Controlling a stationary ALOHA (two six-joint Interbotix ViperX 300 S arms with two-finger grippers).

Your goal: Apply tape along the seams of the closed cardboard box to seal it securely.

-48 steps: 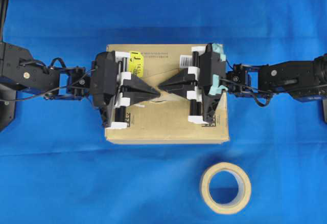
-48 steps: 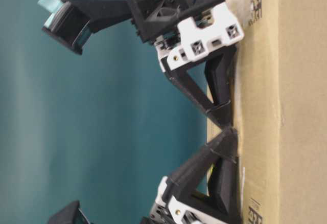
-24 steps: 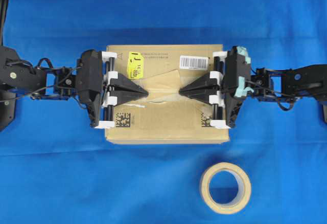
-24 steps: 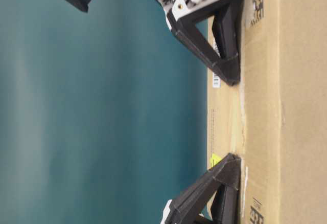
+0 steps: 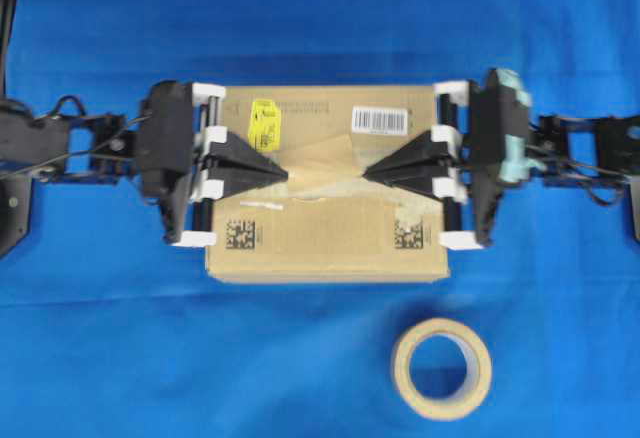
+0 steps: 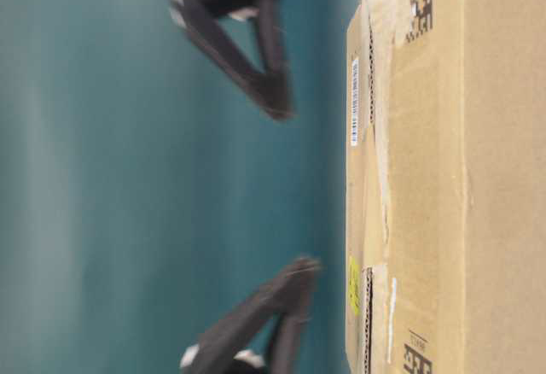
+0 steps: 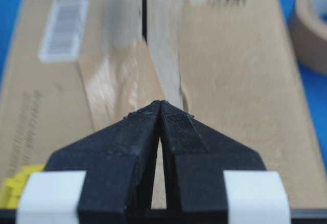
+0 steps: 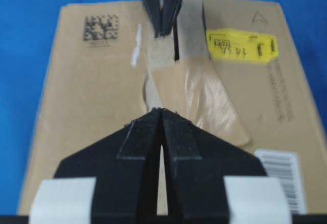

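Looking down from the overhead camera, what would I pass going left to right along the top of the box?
Left end effector → yellow sticker → tape → barcode label → right end effector.

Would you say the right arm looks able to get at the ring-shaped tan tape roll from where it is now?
Probably yes. The ring-shaped tan tape roll lies alone on the blue cloth in front of the brown cardboard box, nothing over it. The right gripper is shut and empty, so it would need to open first.
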